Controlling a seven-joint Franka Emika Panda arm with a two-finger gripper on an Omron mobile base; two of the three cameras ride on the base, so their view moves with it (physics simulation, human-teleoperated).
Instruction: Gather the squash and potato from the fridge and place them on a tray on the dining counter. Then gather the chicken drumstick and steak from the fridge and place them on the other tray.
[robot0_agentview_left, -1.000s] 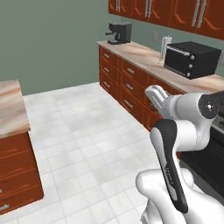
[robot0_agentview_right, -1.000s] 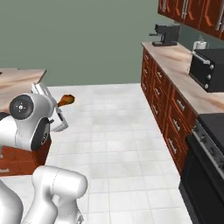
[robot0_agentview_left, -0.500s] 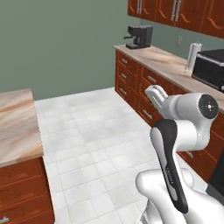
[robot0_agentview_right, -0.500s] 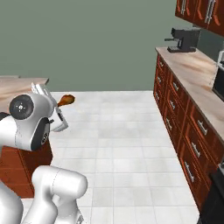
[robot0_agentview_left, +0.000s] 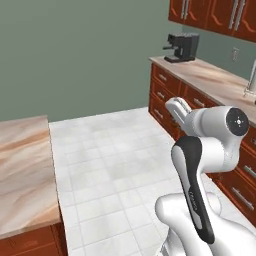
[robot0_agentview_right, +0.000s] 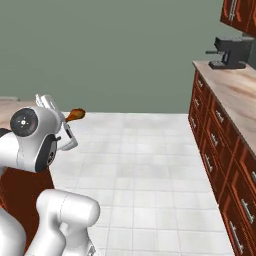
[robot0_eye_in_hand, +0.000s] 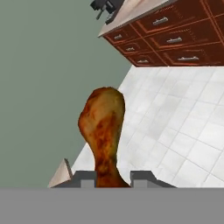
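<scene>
Carrying the chicken drumstick between the fridge and the dining counter: the gripper is closed narrowly on the thin bone end, and the browned, bulbous meat end projects well beyond the fingertips. In the right base view the drumstick shows as a small orange-brown lump just beyond the arm's upper joint, held above the white tiled floor. The marbled edge of the dining counter lies at the left of the left base view; no tray is in sight there. To the right runs the wall counter carrying a black coffee machine. Since the heavy end overhangs the grip, the transit is probably best made with the wrist held level and the grip unchanged, releasing only once the meat tray lies directly beneath the drumstick.
</scene>
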